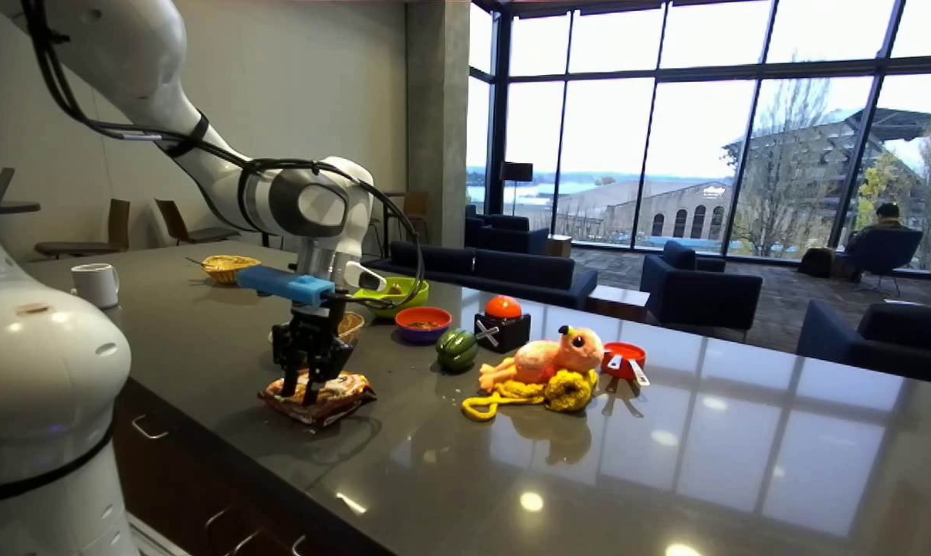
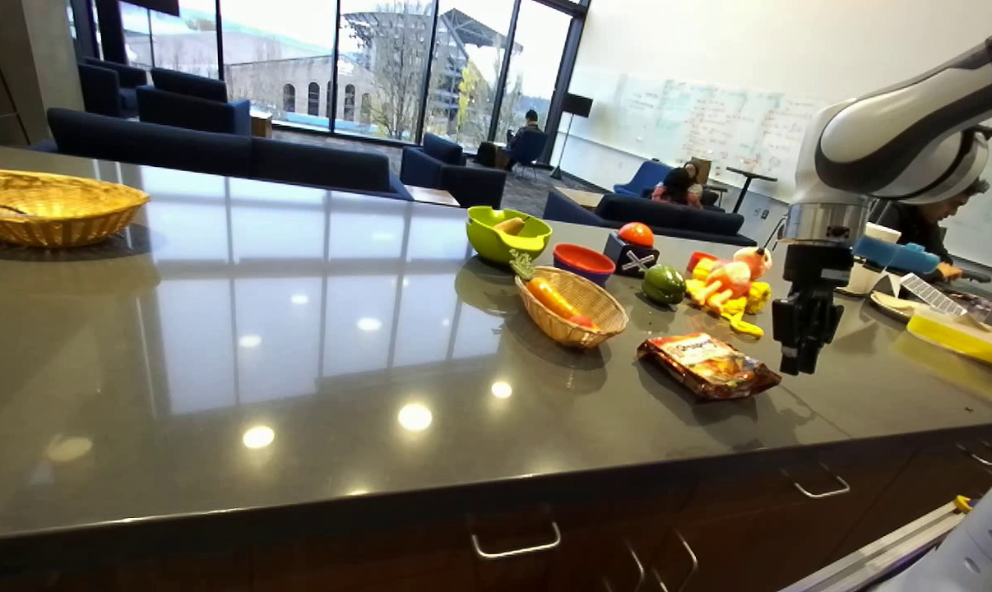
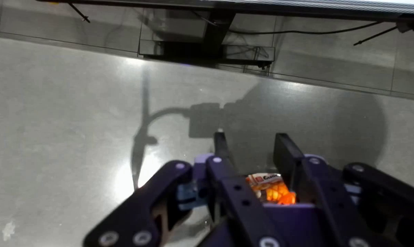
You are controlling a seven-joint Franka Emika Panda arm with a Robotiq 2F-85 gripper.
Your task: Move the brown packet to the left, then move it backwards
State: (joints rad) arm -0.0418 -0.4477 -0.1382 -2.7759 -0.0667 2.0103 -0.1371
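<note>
The brown packet (image 2: 702, 366), glossy and crinkled with orange-red print and a white label, lies flat on the grey counter. In an exterior view my gripper (image 2: 798, 367) points straight down beside the packet's right-hand corner. From the opposite side, the packet (image 1: 348, 398) appears partly behind the fingers of my gripper (image 1: 299, 392). The wrist view has my gripper (image 3: 251, 144) with its fingers apart and counter visible between the tips. Part of the packet (image 3: 274, 188) shows farther back in the gap, the rest hidden by the gripper. Whether a finger touches it I cannot tell.
Close to the packet is a wicker basket (image 2: 603, 304) holding a toy carrot. Beyond stand a red bowl (image 2: 582, 259), a green bowl (image 2: 504, 242), a green toy vegetable (image 1: 456, 350), a black button box (image 1: 504, 332) and a pink plush (image 1: 546, 359). The counter's edge (image 2: 545, 475) runs in front.
</note>
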